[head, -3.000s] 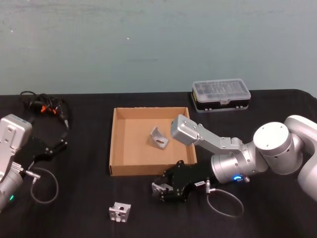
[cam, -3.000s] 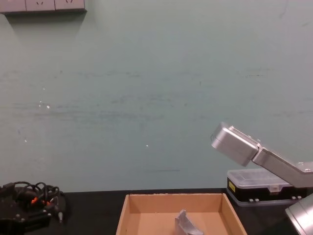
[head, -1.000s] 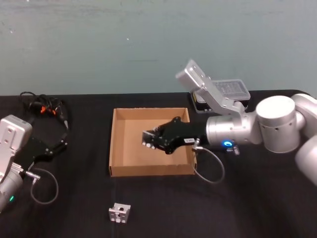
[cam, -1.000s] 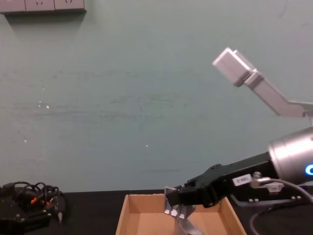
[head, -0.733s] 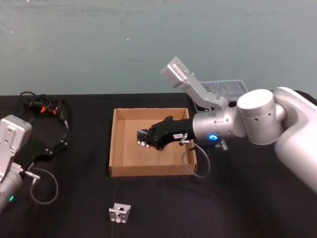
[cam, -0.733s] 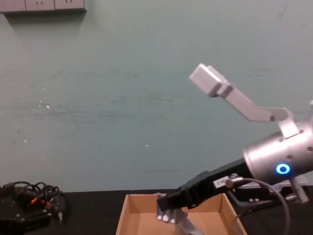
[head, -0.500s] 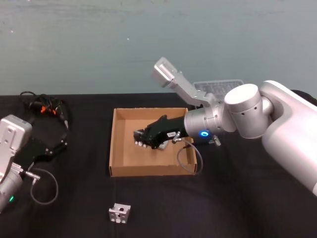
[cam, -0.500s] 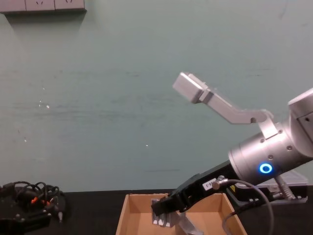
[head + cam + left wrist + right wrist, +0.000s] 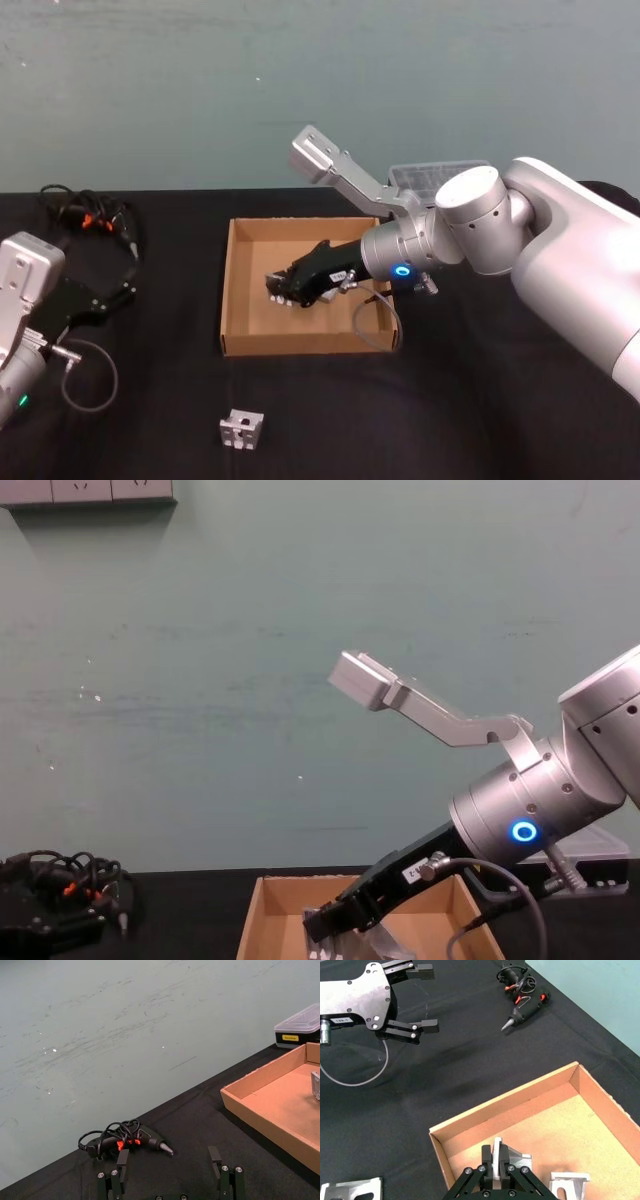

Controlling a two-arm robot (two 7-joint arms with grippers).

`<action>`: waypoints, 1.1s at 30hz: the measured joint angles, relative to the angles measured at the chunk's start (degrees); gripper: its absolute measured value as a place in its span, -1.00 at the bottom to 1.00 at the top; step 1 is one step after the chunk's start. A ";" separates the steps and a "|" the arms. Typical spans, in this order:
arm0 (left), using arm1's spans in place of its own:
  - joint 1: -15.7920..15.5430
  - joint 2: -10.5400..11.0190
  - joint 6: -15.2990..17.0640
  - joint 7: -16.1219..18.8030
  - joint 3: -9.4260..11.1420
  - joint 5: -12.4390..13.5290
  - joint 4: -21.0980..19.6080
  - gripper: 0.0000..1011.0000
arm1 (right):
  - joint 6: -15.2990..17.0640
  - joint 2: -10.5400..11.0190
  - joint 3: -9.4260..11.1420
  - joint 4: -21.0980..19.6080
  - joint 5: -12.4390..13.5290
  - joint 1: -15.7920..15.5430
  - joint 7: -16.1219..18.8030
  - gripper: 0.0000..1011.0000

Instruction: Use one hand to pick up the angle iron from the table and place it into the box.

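My right gripper (image 9: pixel 279 287) hovers over the left half of the brown cardboard box (image 9: pixel 228 290), shut on a small grey angle iron (image 9: pixel 517 1161). In the right wrist view the black fingers (image 9: pixel 486 1152) pinch its upright plate above the box floor (image 9: pixel 560 1125). Another angle iron (image 9: pixel 568 1182) lies inside the box close by. One more angle iron (image 9: pixel 242 430) sits on the black table (image 9: pixel 150 410) in front of the box. My left gripper (image 9: pixel 170 1180) is parked at the left of the table, open and holding nothing.
A black glue gun with a coiled cord (image 9: pixel 90 215) lies at the back left. A black organiser case with a clear lid (image 9: pixel 440 178) stands behind the box on the right, partly behind my right arm. The table surface right of the box is bare.
My right gripper has lifted the angle iron from the table in front of the box, carried it over the box and moved steadily leftward. The left arm stayed still.
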 joint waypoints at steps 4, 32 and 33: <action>0.00 0.00 0.00 0.00 0.00 0.00 0.00 0.98 | -0.07 0.03 0.04 -0.13 0.05 -0.06 -0.03 -0.84; 0.00 0.00 0.00 0.00 0.00 0.00 0.00 0.98 | -0.34 0.25 0.15 -0.46 0.28 -0.23 -0.13 0.66; 0.00 0.00 0.00 0.00 0.00 0.00 0.00 0.98 | -0.34 0.25 0.15 -0.46 0.28 -0.23 -0.13 0.73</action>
